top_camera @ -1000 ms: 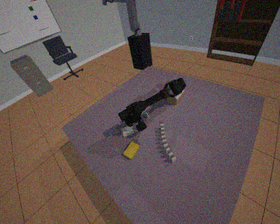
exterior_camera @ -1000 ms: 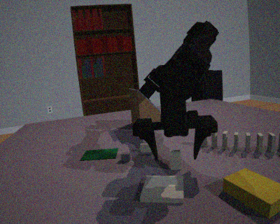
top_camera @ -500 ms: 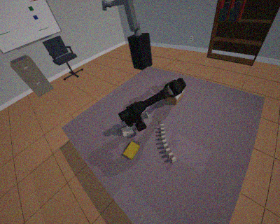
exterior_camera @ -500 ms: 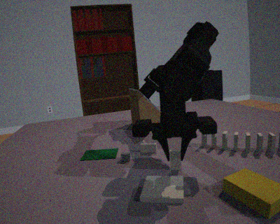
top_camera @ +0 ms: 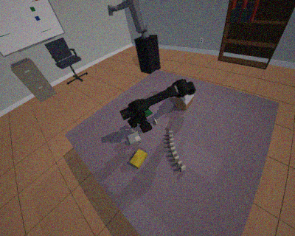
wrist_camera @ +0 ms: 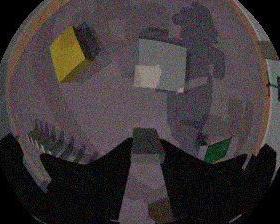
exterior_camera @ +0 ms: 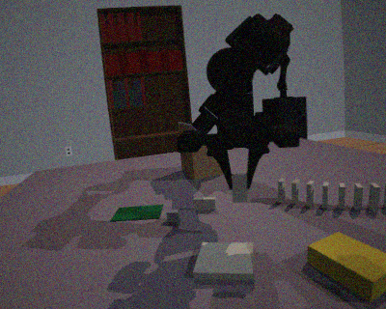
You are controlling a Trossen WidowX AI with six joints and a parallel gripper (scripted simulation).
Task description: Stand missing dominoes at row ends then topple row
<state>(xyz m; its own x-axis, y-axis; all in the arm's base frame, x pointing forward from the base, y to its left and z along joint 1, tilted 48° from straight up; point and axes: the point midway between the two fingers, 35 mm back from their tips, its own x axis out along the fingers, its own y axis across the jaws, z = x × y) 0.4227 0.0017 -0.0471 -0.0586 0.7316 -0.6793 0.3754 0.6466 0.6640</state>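
The row of standing dominoes [top_camera: 172, 148] [exterior_camera: 342, 195] [wrist_camera: 56, 142] is upright and evenly spaced, at the right in the exterior view. My gripper [exterior_camera: 239, 186] [wrist_camera: 145, 142] points down, shut on a grey domino, left of the row's near-left end in that view. The held domino looks upright, its broad face towards the exterior camera, while the row's dominoes show narrow edges. Whether its foot touches the mat is unclear. Another pale domino-like block [top_camera: 155, 121] [exterior_camera: 205, 205] lies flat left of the gripper. In the top view the arm hides the fingertips.
A flat white block [top_camera: 133, 138] [exterior_camera: 224, 262] [wrist_camera: 166, 60] and a yellow block [top_camera: 139, 158] [exterior_camera: 351, 263] [wrist_camera: 70, 52] lie nearer the exterior camera. A green plate [exterior_camera: 138, 212] [wrist_camera: 218, 150] and a small grey cube [exterior_camera: 172, 218] lie left. A wooden box [exterior_camera: 200, 165] stands behind the gripper.
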